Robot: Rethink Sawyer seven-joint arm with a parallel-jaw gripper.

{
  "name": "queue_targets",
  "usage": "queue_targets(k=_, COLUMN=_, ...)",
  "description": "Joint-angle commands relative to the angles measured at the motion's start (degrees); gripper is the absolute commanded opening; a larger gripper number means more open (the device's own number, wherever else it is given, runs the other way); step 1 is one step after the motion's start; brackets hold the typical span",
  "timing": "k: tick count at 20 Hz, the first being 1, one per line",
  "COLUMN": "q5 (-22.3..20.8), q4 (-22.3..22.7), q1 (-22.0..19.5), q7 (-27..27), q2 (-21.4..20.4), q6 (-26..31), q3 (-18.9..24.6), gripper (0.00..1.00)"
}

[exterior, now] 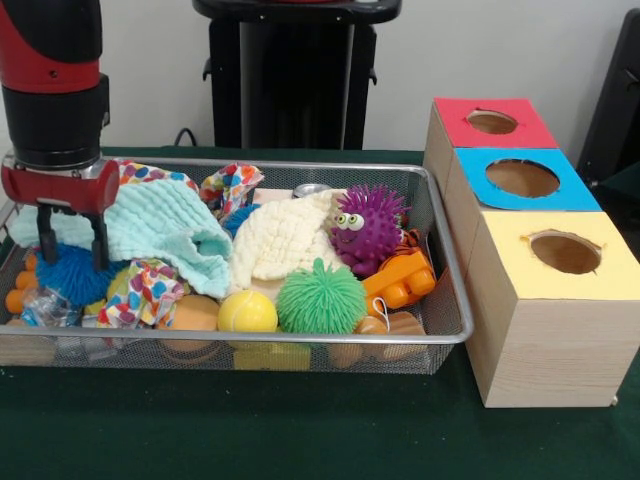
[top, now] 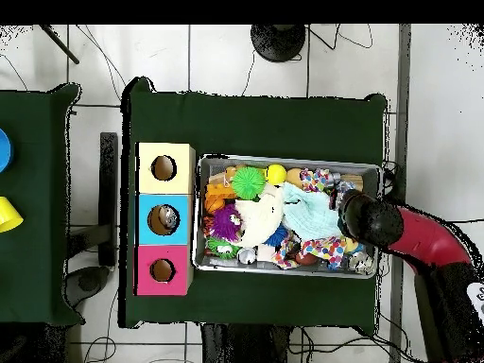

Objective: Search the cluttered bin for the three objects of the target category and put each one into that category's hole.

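The hand (exterior: 73,238) hangs at the left end of the wire bin (exterior: 448,262) in the front view, its 2 black fingers (exterior: 46,236) spread apart with nothing between them, tips just above a blue spiky ball (exterior: 72,276) and beside the edge of a mint cloth (exterior: 165,228). The target category is not stated, so the task's objects can only be inferred: the bin holds at least 4 spiky balls, among them the blue one under the hand, a green spiky ball (exterior: 322,298) near the front wall, and a purple spiky ball (exterior: 368,226) with eyes toward the right end. All lie in the bin. In the overhead view the blue hole (top: 163,219) appears to hold something, but its contents cannot be identified; the yellow hole (top: 164,168) and red hole (top: 162,270) look dark and empty. Judged from this, all or most of the sorting is left. The balls are round and have no long axis; the purple one faces its eyes toward the front-left. The 3-hole box (exterior: 545,330) stands on the green counter (exterior: 300,430), touching the bin's right end, well apart from the hand.
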Motion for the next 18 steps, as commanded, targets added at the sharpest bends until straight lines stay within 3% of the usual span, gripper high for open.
queue_targets(k=1, q5=2.25, q4=1.03, q1=0.61, q7=1.39, q2=0.77, q6=6.51, q3=3.36, gripper=1.0)
queue_targets(k=18, q5=3.98, q4=-1.43, q1=-0.03, q7=-0.46, q2=3.41, q6=9.24, q3=3.95, gripper=1.0)
